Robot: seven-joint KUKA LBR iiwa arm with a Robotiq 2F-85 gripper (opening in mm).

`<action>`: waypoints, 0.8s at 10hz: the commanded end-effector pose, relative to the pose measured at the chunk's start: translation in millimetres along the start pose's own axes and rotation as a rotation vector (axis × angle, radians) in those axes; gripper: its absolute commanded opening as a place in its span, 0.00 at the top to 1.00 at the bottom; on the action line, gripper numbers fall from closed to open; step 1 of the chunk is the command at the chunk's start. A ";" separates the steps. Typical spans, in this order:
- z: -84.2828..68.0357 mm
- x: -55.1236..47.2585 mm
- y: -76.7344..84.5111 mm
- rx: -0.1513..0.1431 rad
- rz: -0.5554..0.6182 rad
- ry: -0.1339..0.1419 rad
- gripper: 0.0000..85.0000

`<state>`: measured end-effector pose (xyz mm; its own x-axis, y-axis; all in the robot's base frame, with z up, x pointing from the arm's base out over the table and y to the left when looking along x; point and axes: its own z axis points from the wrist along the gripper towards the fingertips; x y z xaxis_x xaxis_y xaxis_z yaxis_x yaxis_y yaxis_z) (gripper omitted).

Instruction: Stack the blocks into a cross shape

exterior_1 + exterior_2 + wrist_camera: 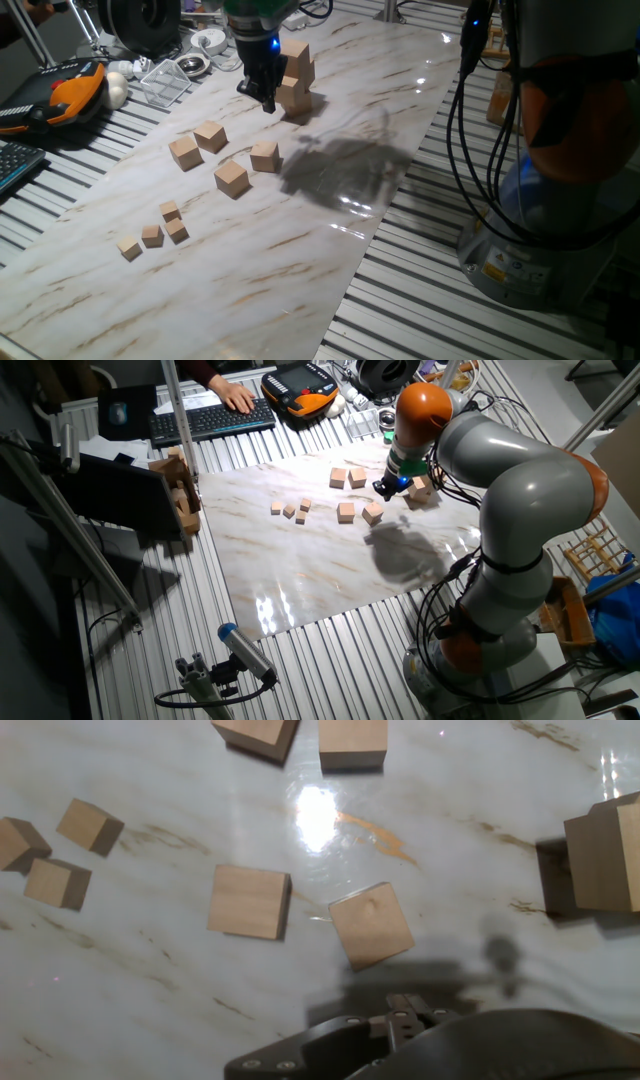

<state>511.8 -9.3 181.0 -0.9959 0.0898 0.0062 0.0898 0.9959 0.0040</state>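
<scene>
Gripper (266, 98), jaws shut and nothing visibly held, hangs just beside the partial stack (296, 75); four loose blocks (232, 178) lie on the marble toward the near-left, nearest one rotated.

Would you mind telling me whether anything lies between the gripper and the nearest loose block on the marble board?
Nothing visible does. The gripper hangs beside the stack, and the nearest loose block lies apart from the other loose blocks, with only bare marble board between it and the gripper.

Grey rounded arm links, orange joint bands, black tool (262, 92), blue light
</scene>
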 end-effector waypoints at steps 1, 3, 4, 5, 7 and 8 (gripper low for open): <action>0.0 -0.1 -0.1 0.000 0.000 -0.002 1.00; 0.2 -0.1 -0.2 0.000 0.000 -0.002 1.00; 0.3 -0.2 -0.3 0.000 0.000 -0.002 1.00; 0.4 -0.1 -0.5 0.000 0.000 -0.002 1.00; 0.6 -0.1 -0.8 -0.008 0.004 0.002 1.00; 0.7 -0.2 -1.0 -0.008 0.004 0.002 1.00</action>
<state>511.9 -10.3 180.3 -0.9955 0.0942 0.0086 0.0943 0.9955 0.0128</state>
